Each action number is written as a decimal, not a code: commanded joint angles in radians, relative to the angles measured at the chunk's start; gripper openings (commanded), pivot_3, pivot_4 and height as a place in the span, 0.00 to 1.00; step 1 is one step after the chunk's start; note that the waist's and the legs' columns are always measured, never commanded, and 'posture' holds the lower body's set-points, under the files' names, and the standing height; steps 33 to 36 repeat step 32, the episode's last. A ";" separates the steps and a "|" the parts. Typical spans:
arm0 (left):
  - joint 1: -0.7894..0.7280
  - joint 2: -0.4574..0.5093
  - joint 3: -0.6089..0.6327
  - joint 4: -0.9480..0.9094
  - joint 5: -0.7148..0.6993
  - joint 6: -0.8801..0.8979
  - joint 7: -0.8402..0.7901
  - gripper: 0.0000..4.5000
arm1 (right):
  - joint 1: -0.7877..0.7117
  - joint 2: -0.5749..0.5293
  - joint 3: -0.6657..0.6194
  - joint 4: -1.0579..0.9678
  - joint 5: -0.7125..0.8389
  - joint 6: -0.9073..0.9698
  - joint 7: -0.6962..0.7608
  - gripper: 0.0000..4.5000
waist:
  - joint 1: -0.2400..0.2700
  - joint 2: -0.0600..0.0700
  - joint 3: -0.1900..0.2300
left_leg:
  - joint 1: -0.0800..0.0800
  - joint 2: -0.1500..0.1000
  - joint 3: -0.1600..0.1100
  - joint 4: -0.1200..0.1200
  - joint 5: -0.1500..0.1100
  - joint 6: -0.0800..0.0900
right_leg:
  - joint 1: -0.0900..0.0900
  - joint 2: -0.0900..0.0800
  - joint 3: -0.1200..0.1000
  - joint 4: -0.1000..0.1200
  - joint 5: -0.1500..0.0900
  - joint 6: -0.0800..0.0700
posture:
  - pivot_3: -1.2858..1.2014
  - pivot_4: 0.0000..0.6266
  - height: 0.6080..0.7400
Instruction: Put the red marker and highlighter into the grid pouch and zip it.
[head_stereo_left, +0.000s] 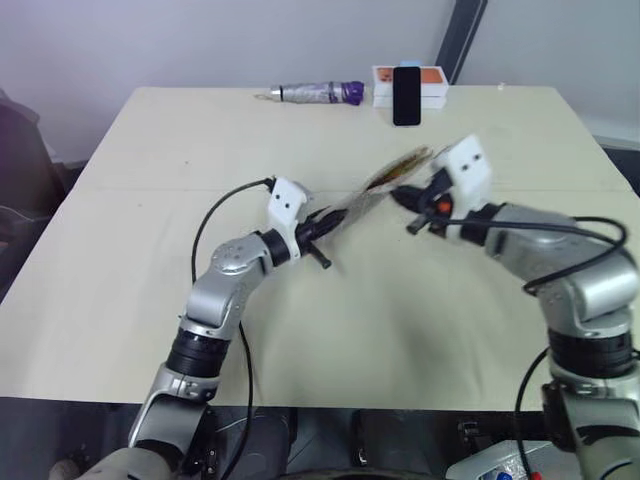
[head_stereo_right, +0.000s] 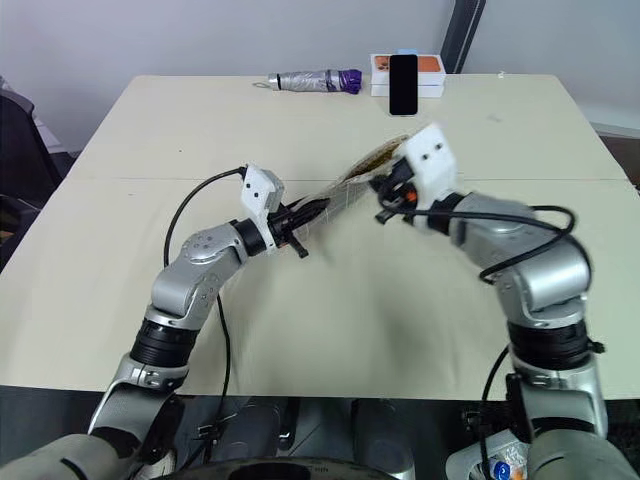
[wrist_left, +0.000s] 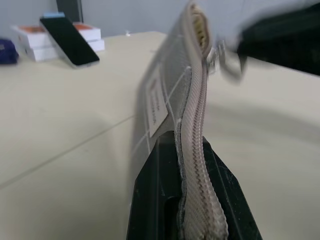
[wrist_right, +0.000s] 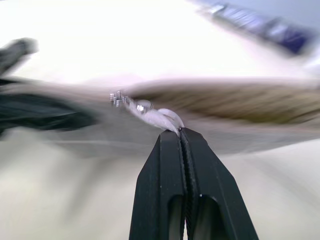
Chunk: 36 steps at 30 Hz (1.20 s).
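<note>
The grid pouch hangs above the table, stretched between my two grippers with its zipper edge up. My left gripper is shut on the pouch's near end; in the left wrist view the grey fabric, white label and pale zipper run up from between the fingers. My right gripper is shut on the pale zipper pull cord about midway along the pouch. The pouch mouth gapes beyond it, with something yellowish inside that I cannot identify. The red marker and the highlighter are hidden.
At the table's far edge lie a silver folded umbrella with a purple end and a black phone leaning on a white and orange box. The cream table spreads wide around both arms.
</note>
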 joint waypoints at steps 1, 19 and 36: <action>0.016 0.029 0.003 0.014 0.018 -0.041 -0.028 0.00 | -0.051 -0.073 -0.107 0.080 -0.061 -0.064 -0.023 0.01 | 0.001 0.000 0.000 | 0.000 0.000 0.000 0.000 0.000 0.000 | 0.000 0.000 0.000 0.000 0.000 0.000 | 0.52 0.24 1.00; 0.090 0.122 0.069 -0.103 -0.064 0.086 -0.077 1.00 | 0.224 -0.211 -0.100 -0.019 -0.039 -0.109 0.196 0.89 | 0.001 0.000 0.000 | -0.003 0.000 0.000 0.000 0.000 0.000 | -0.001 0.000 0.001 -0.001 0.000 0.000 | 0.52 0.24 1.00; 0.263 0.328 0.340 -0.163 -0.121 0.145 -0.030 1.00 | 0.409 -0.246 -0.251 0.085 -0.050 -0.294 0.300 0.89 | 0.000 0.000 0.000 | -0.002 0.001 0.000 0.000 0.000 0.000 | -0.001 -0.001 0.001 0.000 0.000 0.000 | 0.52 0.24 1.00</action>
